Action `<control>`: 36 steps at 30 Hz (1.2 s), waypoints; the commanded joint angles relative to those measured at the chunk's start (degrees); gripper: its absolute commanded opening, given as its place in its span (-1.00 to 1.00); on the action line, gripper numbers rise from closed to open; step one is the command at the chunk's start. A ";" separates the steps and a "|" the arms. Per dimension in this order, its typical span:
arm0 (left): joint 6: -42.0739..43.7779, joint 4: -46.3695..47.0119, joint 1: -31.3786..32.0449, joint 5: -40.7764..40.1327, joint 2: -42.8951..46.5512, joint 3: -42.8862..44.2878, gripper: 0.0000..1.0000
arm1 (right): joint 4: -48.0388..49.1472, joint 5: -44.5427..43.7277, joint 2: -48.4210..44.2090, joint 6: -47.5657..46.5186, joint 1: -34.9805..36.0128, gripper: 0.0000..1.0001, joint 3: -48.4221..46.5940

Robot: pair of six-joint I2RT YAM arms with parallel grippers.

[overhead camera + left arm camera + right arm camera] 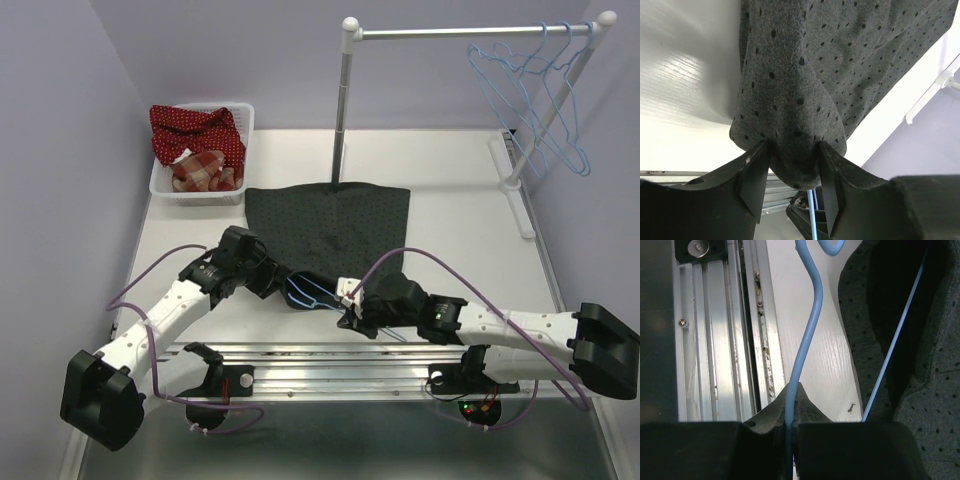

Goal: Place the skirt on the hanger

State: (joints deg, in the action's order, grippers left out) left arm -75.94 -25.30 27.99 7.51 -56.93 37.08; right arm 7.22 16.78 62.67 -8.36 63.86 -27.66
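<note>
Near the table's (470,215) front edge, skirt (330,215) overlaps hanger (803,340).

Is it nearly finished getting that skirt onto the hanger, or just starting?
Roughly midway, it seems. Done: the left gripper pinches a fold of the skirt, and the right gripper is clamped on the hanger wire. In hand: one arm of the hanger appears to reach into the skirt's dark opening. Left: the rest must go in; nothing hangs yet.
</note>
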 commanded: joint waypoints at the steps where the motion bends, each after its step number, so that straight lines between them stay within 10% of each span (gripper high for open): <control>1: 0.18 1.57 -0.30 -0.39 -0.82 -0.69 0.07 | 8.77 2.30 -0.10 -1.57 1.01 -0.99 -2.57; 21: 3.69 3.33 -0.30 -0.13 -5.74 1.33 -1.00 | 6.76 3.27 4.03 -2.81 2.06 -0.97 -5.12; 25: 4.48 2.89 -0.30 -1.44 -4.34 1.24 -1.00 | 3.43 1.51 5.17 1.05 2.06 -0.66 -6.70; 34: 5.89 4.29 -0.65 -5.05 1.64 1.15 -1.00 | -3.95 -5.41 -0.44 16.50 2.06 0.98 -5.83; 36: 5.81 4.29 -0.74 -5.05 1.82 1.15 -1.00 | -6.94 -8.49 -3.42 21.33 2.06 1.00 -6.00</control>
State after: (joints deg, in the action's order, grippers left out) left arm -71.18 -22.35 27.62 4.64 -56.42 37.08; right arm 4.10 14.46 64.27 2.76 65.36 -32.29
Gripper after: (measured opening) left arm 0.178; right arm 0.987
